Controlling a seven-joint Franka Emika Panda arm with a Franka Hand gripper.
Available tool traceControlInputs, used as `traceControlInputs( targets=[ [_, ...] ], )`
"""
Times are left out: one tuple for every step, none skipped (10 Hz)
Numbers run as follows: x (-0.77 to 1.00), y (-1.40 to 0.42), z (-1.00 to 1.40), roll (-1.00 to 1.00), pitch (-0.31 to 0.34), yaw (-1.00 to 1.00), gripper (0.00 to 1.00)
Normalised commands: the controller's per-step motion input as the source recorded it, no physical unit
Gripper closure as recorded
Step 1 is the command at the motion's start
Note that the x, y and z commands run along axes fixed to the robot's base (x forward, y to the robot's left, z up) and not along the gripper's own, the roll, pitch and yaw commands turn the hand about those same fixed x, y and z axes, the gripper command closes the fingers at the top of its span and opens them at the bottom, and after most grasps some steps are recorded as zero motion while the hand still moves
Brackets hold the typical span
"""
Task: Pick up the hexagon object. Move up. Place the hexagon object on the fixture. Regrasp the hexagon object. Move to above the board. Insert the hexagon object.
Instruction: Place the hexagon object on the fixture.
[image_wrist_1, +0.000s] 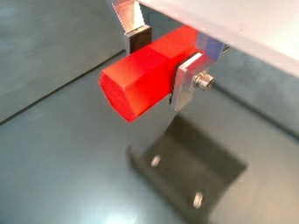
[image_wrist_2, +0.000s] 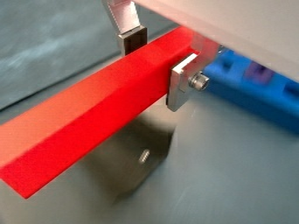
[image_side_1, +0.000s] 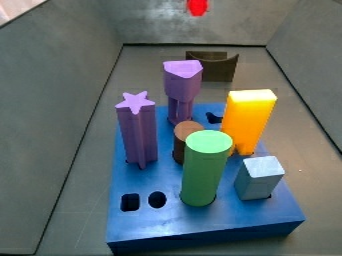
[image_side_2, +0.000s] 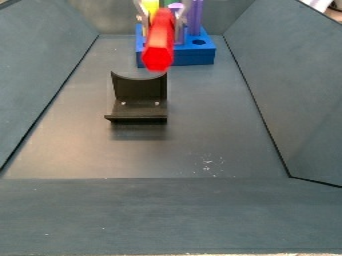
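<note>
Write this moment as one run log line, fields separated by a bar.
gripper: shut on red hexagon peg | peg: lying level, in air above fixture | board: not reached

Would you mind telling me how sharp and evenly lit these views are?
In both wrist views the hexagon object in the end effector looks sharp, with a washed-out white band above; in a side view the board is sharp; the fixture is dim.

Purple star peg (image_side_1: 135, 125), green cylinder (image_side_1: 206, 167), orange-yellow block (image_side_1: 249, 121).
</note>
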Motion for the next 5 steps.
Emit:
traceControlInputs(
  targets=[
    [0.72,-0.57,0.17,-1.0,0.05,0.03,1.0],
    [0.62,-0.21,0.05,-1.0,0.059,0.02,1.0],
    [0.56,-0.1,0.03,-1.0,0.068,0.01,1.0],
    [0.5,-0.05,0.03,-1.0,0.081,0.01,1.0],
    [0.43,-0.01,0.01,-1.0,0.094,0.0,1.0]
  ],
)
